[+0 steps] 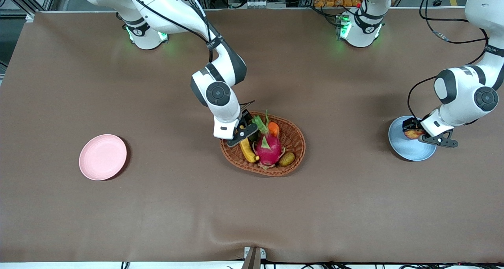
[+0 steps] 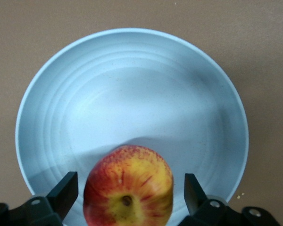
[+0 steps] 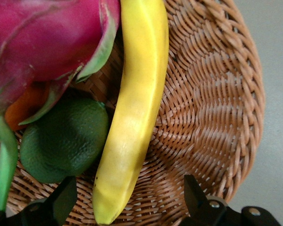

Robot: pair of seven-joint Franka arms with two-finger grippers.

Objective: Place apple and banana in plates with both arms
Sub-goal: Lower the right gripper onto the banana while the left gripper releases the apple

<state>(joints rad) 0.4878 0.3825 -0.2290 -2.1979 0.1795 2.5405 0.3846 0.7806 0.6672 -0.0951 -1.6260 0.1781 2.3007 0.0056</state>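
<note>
I see the woven basket (image 1: 293, 153) mid-table, holding the dragon fruit (image 1: 268, 147), the banana (image 1: 248, 150), a green fruit (image 3: 63, 141), an orange fruit (image 1: 274, 128) and a kiwi (image 1: 287, 159). The blue plate (image 1: 401, 147) sits toward the left arm's end, the apple (image 2: 128, 186) over it between the left gripper's (image 2: 130, 190) wide jaws. The pink plate (image 1: 103, 157) lies toward the right arm's end. My right gripper (image 3: 130, 197) hangs spread over the banana.

- The basket (image 1: 293, 151) sits mid-table, holding the banana (image 1: 248, 150) beside the dragon fruit (image 1: 268, 147).
- One plate (image 1: 102, 157) lies toward the right arm's end.
- The apple (image 1: 412, 134) rests on the other plate (image 1: 409, 149), toward the left arm's end.
</note>
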